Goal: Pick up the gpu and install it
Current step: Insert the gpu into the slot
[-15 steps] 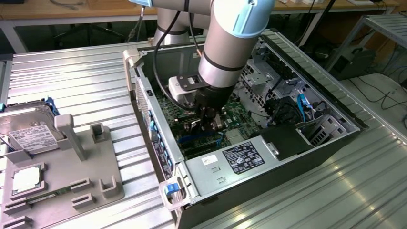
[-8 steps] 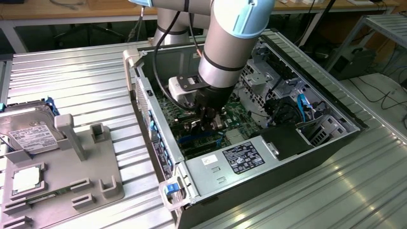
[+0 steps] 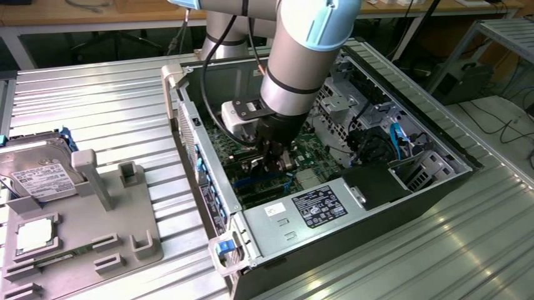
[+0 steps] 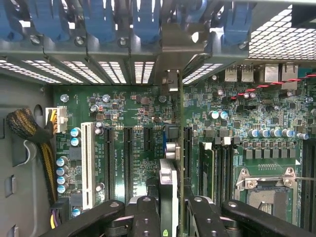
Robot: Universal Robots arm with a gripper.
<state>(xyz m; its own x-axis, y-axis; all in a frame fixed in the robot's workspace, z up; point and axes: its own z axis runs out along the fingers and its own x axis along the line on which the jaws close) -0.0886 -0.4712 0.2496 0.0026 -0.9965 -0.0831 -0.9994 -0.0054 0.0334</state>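
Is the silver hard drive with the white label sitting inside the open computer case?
No, the silver hard drive with the white label rests on the grey holder outside the open black computer case.

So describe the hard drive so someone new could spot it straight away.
Start at the open computer case, then look to the exterior view's left, at the grey fixture tray. The hard drive sits at its far corner: a silver box with a white label, unlike the plain grey posts beside it.

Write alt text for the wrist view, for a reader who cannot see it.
The hand holds the gpu edge-on above the green motherboard, among its black expansion slots. The card's silver bracket reaches the case's slotted rear wall.
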